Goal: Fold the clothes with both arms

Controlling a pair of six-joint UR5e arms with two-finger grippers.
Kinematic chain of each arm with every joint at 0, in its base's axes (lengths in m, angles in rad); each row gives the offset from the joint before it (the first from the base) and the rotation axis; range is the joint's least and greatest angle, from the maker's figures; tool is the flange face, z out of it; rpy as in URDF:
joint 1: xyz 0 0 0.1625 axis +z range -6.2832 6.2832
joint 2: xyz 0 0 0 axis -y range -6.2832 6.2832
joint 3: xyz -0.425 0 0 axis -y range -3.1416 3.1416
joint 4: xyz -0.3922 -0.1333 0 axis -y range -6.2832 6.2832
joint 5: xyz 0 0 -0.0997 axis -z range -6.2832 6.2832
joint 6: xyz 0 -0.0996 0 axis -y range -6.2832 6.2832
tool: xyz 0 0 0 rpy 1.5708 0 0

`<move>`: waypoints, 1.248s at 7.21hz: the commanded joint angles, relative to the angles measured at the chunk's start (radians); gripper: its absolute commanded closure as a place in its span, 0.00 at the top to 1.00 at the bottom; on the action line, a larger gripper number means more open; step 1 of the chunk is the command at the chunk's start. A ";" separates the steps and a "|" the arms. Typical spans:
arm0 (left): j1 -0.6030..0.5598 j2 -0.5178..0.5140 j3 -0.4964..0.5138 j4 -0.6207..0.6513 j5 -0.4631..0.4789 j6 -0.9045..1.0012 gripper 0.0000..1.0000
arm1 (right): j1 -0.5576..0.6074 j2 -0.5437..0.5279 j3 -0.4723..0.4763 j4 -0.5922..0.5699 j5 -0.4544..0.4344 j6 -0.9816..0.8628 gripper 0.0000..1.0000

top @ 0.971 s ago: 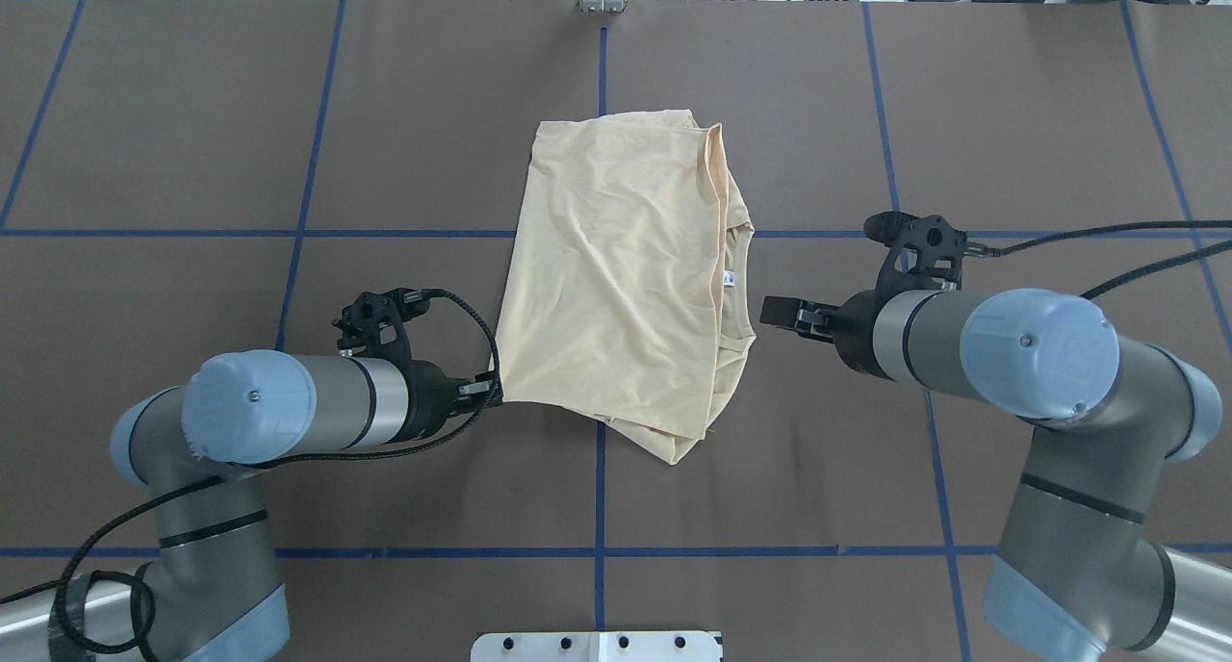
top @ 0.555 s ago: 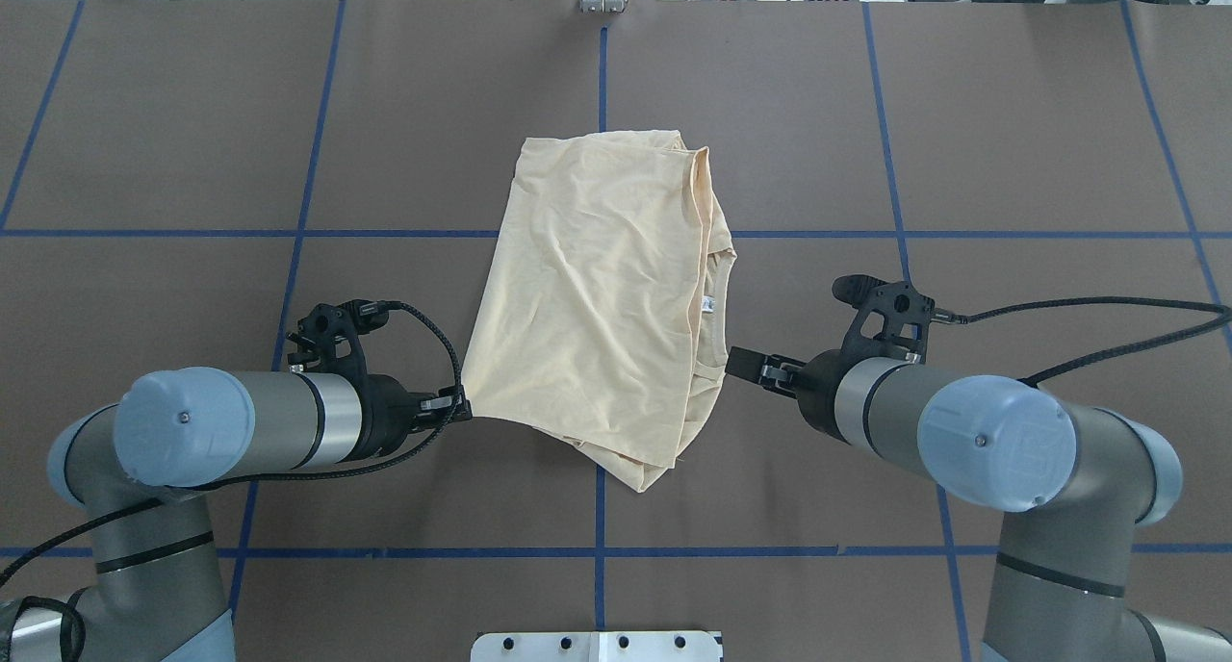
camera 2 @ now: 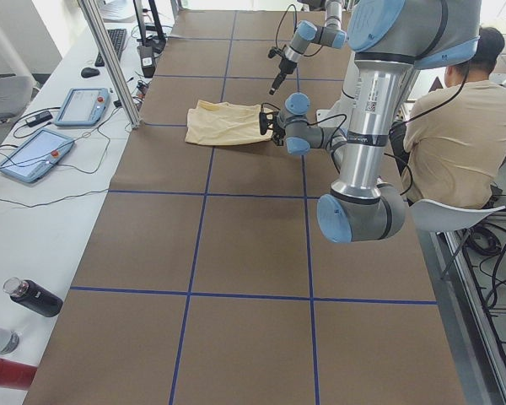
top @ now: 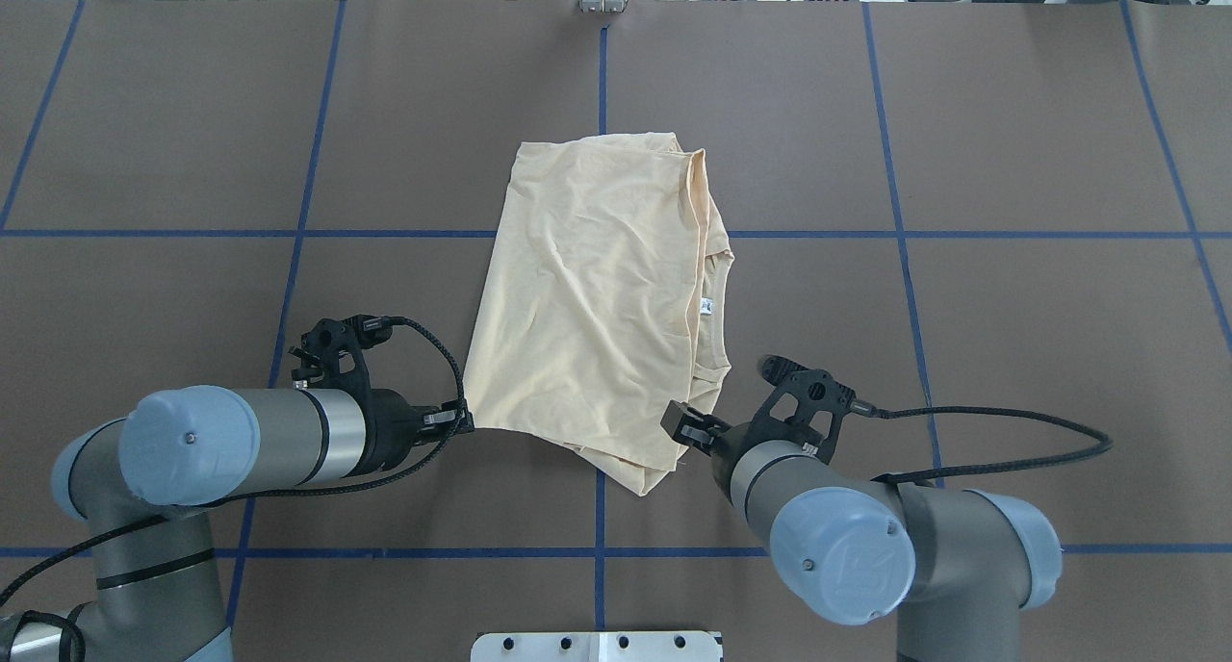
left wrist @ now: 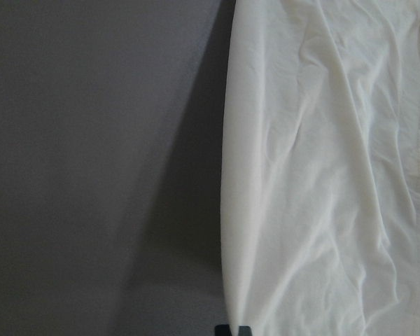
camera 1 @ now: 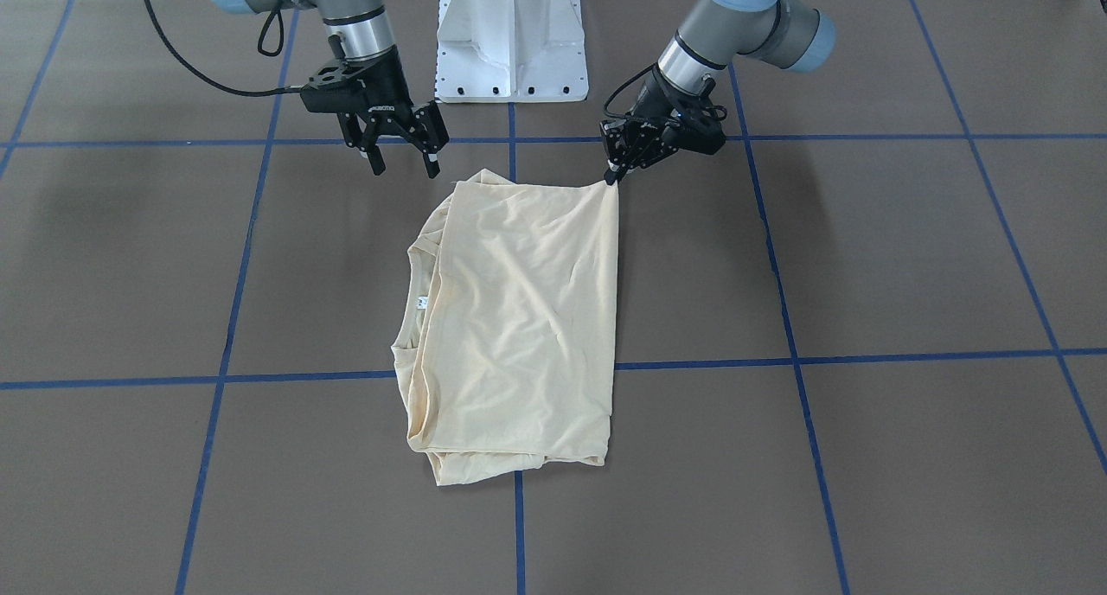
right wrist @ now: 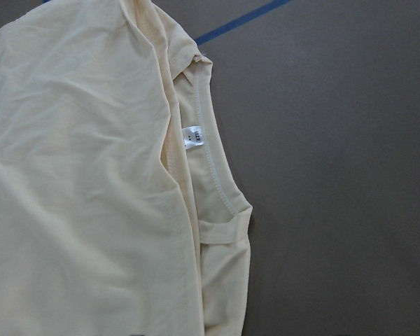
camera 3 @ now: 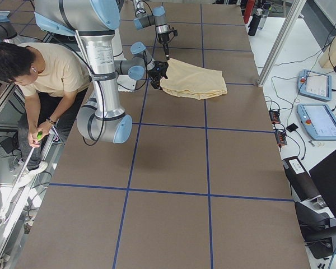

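The clothes are one pale yellow T-shirt [top: 597, 287], folded in half lengthwise and lying flat mid-table, also seen as the shirt [camera 1: 519, 318]. Its white neck label [top: 706, 307] shows at the collar on its right edge. My left gripper [top: 467, 420] is shut on the shirt's near left corner, and the front-facing view shows the same gripper [camera 1: 614, 176] pinching that corner just above the table. My right gripper [camera 1: 404, 167] is open and empty, hovering beside the near right corner [top: 679, 421]. In the right wrist view the collar and label [right wrist: 192, 135] lie below the camera.
The brown table mat has a blue tape grid [top: 599, 518]. The white pedestal base [camera 1: 510, 41] stands between the arms. A seated person [camera 2: 455, 126] is behind the robot. Teach pendants [camera 2: 34, 152] and bottles [camera 2: 34, 297] lie along the far table edge.
My right arm swung from beside the collar back toward the robot's base, to the shirt's near right corner. My left gripper dragged its corner, and the shirt, slightly left and nearer.
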 commanded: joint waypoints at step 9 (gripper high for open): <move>0.001 -0.005 0.003 0.000 0.000 0.000 0.00 | -0.027 0.092 -0.181 0.029 -0.092 0.108 0.67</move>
